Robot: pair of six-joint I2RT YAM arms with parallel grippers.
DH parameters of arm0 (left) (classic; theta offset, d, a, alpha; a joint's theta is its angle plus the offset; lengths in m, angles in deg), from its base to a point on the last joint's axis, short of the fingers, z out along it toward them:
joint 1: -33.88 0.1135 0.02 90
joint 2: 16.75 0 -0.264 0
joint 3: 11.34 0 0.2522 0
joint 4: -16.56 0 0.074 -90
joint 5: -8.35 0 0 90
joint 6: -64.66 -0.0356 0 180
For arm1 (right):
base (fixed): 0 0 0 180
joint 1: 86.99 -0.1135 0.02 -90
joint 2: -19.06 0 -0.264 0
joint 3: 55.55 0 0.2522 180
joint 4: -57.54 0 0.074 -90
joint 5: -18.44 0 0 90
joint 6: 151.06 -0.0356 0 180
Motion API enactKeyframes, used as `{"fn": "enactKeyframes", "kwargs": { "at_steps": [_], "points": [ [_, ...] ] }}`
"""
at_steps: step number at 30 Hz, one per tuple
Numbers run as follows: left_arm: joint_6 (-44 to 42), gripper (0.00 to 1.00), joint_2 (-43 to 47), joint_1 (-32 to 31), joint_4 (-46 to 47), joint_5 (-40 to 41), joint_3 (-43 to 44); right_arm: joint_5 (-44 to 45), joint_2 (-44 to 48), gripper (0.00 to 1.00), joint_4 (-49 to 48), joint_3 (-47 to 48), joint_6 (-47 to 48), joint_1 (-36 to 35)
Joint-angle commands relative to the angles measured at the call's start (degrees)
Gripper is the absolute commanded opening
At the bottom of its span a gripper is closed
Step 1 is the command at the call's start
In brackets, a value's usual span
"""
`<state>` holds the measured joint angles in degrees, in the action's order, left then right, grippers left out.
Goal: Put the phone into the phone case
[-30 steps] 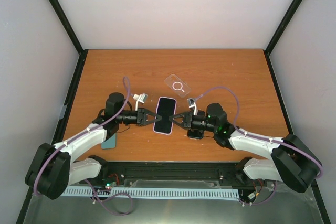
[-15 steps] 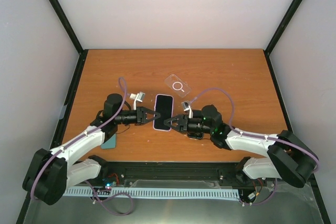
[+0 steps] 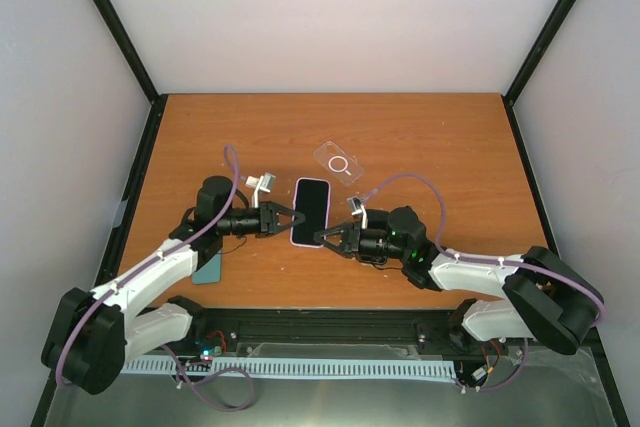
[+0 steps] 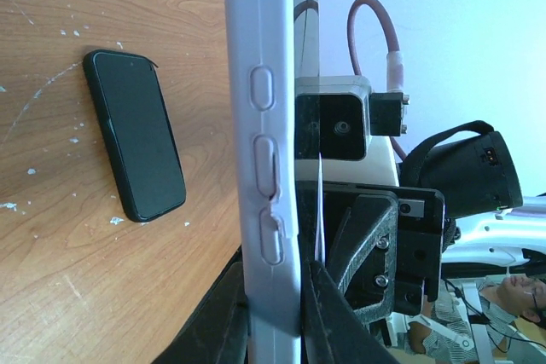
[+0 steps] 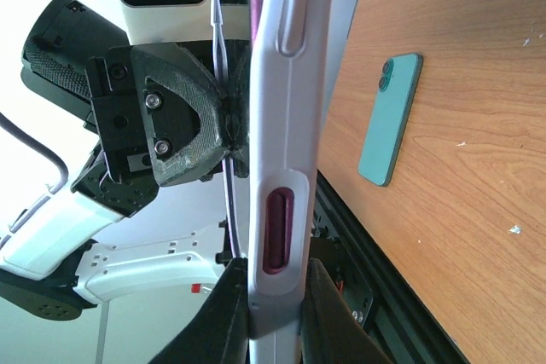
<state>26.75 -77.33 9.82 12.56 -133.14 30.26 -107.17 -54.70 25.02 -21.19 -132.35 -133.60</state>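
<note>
The phone point(image 3: 311, 212) hangs between the two claws, lifted off the tabletop point(image 3: 430, 127) and roughly level with it. Its black screen faces up and it has a pale lilac rim all round. The left claw point(image 3: 290, 219) is closed on the phone's left long edge, a little nearer than the middle. In the left wrist view its dark fingers point(image 4: 333, 321) sit one on each side of the lilac edge, just below a row of three raised buttons. The right claw point(image 3: 325, 238) is closed on the opposite side, close to the phone's near right corner. In the right wrist view its fingers point(image 5: 213, 321) clamp the rim just past a long pink-lined slot. The two claws face each other across the phone, tips pointing inward and set slightly apart along its length. A clear case point(image 3: 338, 163) with a white ring on it lies flat just beyond the phone's far right corner, near it but not touching, and tilted at an angle to it. A teal phone point(image 3: 207, 269) lies camera side up, well to the left of the held phone and nearer the arm bases, partly under the left arm. A black phone point(image 4: 136, 147) lies screen up to the right of the held phone, below the right arm, with pale scuffs in the wood around it.
</note>
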Motion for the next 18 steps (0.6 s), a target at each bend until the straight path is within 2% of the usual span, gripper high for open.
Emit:
{"fn": "enactKeyframes", "kwargs": {
  "at_steps": [1, 3, 4, 6, 11, 14, 18],
  "points": [
    [-6.04, 0.0, 0.93, -0.03, -2.33, 7.1, 1.79, 1.08, 0.73, 0.03, -0.61, 0.33, -1.64, -0.67],
    [-5.35, 0.0, 1.36, -0.03, -1.48, 6.5, 1.44, 1.29, 0.65, 0.03, -0.08, 0.43, -0.66, -0.68],
    [-4.69, 0.0, 1.47, -0.03, -0.31, 5.46, 1.13, 1.15, 0.69, 0.07, 0.45, 0.67, 0.15, -0.68],
    [-3.28, 0.0, 1.51, -0.03, 2.63, 2.23, 0.35, 1.54, 1.28, 0.24, 2.2, 1.1, 2.27, -0.54],
    [-2.32, 0.0, 2.04, -0.02, 5.81, -4.99, -0.95, 3.9, 4.54, 0.51, 12.78, 4.74, 7.95, 0.62],
    [-2.99, 0.0, 3.3, -0.03, 5.3, -7.43, -1.28, 5.19, 6.77, 0.59, 17.99, 6.58, 10.52, 2.13],
    [-3.19, 0.0, 3.7, -0.03, 5.78, -10.77, -1.79, 4.69, 7.97, 0.66, 19.37, 7.37, 11.23, 4.88]
  ]
}}
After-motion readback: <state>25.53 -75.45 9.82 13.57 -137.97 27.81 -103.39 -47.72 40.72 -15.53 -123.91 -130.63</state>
